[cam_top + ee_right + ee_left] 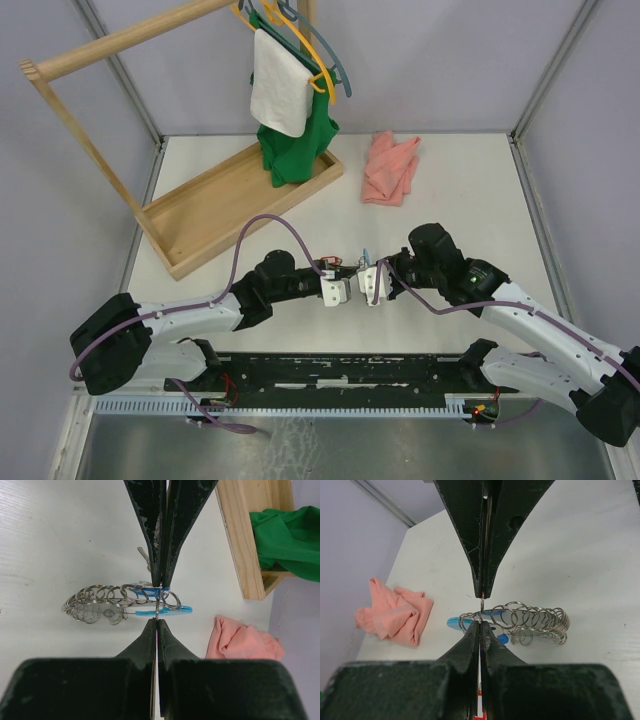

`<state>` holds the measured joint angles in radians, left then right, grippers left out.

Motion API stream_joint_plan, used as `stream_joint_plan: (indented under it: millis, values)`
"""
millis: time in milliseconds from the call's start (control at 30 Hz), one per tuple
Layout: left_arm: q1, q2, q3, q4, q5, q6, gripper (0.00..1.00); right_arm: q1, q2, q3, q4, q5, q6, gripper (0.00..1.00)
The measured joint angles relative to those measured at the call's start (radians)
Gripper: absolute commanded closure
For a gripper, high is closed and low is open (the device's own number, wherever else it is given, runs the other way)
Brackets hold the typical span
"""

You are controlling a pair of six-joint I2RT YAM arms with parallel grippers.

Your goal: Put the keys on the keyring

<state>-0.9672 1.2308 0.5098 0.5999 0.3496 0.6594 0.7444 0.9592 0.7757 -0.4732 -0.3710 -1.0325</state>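
Both arms are nose to nose over the table (480, 180). The left gripper (479, 626) is squeezed tight, the right gripper (158, 622) likewise, and a sliver of silver wire (482, 600) bridges their tips. I can't tell whether it's a key's loop or the keyring's end. The keyring (535, 622) hangs coiled in the air from their pinch, with the blue tags (456, 624) at its near end. The danger, I'd say, is that thin wire squirting out of so fine a pinch, or the tips knocking together.
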Motion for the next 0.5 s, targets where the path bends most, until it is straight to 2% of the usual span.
stream_joint_plan:
  millis: [500]
  values:
    - [0.0, -0.004, 0.0, -0.001, 0.0, 0.0, 0.97, 0.0, 0.0, 0.0, 0.003, 0.011, 0.007, 0.99]
